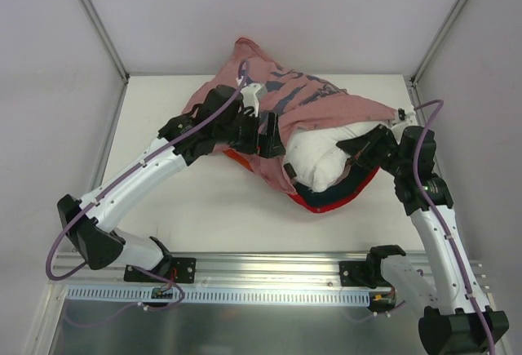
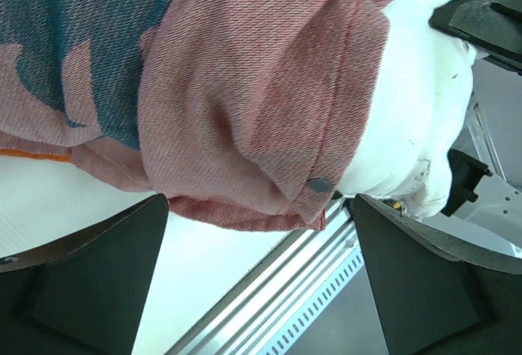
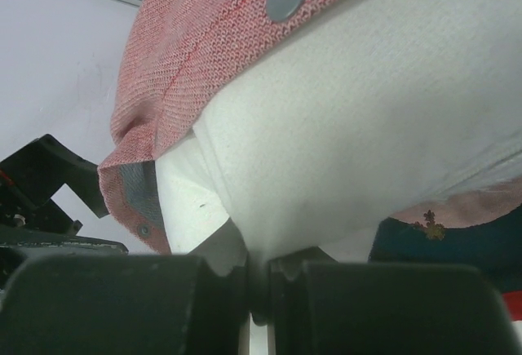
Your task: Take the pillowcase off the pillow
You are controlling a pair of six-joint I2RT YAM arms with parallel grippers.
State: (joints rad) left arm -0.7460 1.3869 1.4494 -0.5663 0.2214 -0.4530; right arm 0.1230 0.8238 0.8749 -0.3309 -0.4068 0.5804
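Note:
The pillowcase [image 1: 302,98] lies inside out, faded pink with dark blue characters, bunched over the far half of the white pillow [image 1: 326,159]. Its red printed side shows under the pillow's near edge. My left gripper [image 1: 273,136] is open at the pillowcase's snap-buttoned hem [image 2: 245,126]; the hem hangs just beyond the spread fingers [image 2: 90,281], with nothing between them. My right gripper [image 1: 349,144] is shut on a pinch of the pillow's white fabric [image 3: 342,126], with the pink hem [image 3: 212,37] above it. The pillow's blue tag is hidden.
An aluminium rail [image 1: 269,267] runs along the table's near edge. Frame posts [image 1: 98,20] and white walls enclose the back and sides. The right arm's black gripper [image 2: 481,20] sits close to the left gripper, across the pillow.

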